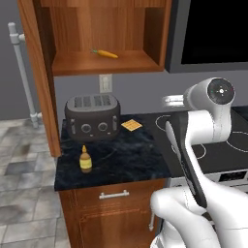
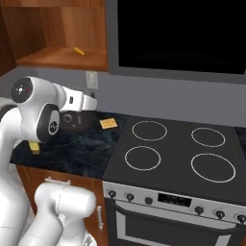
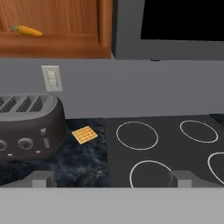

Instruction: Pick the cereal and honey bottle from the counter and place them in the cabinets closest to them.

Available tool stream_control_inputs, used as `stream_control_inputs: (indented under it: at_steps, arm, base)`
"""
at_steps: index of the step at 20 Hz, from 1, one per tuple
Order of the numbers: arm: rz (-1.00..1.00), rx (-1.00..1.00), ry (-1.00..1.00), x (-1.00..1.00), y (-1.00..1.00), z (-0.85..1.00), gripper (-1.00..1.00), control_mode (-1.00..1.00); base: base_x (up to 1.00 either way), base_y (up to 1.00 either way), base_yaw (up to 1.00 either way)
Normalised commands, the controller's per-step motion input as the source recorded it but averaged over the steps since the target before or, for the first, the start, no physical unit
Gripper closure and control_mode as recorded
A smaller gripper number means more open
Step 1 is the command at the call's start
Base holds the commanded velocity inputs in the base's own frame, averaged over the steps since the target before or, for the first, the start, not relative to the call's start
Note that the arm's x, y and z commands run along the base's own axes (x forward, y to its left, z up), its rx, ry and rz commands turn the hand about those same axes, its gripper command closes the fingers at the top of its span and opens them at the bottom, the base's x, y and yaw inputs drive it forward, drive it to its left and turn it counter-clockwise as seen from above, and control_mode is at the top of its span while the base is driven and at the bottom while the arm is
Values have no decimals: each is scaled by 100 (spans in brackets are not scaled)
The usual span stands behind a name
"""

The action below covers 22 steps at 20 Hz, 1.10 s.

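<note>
Arm folded above counter, end effector spread wide, empty, facing toaster

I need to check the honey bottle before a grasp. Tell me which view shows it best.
The left base view: the honey bottle stands whole and upright on the counter, in front of the toaster. In the right base view the arm covers all but its yellow base.
</note>
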Motion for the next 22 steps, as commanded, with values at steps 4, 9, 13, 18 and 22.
stream_control_inputs:
  at_steps: [4, 9, 13, 18, 22]
  arm:
    - [0, 0, 0, 0, 0, 0, -100, 100]
    - [0, 0, 0, 0, 0, 0, -100, 100]
    - [0, 0, 0, 0, 0, 0, -100, 100]
    - [0, 0, 0, 0, 1, 0, -100, -100]
    - [0, 0, 0, 0, 0, 0, -100, -100]
  base:
    - [36, 30, -1]
    - [27, 30, -1]
    - [12, 21, 0]
    - [0, 17, 0]
    - [0, 0, 0]
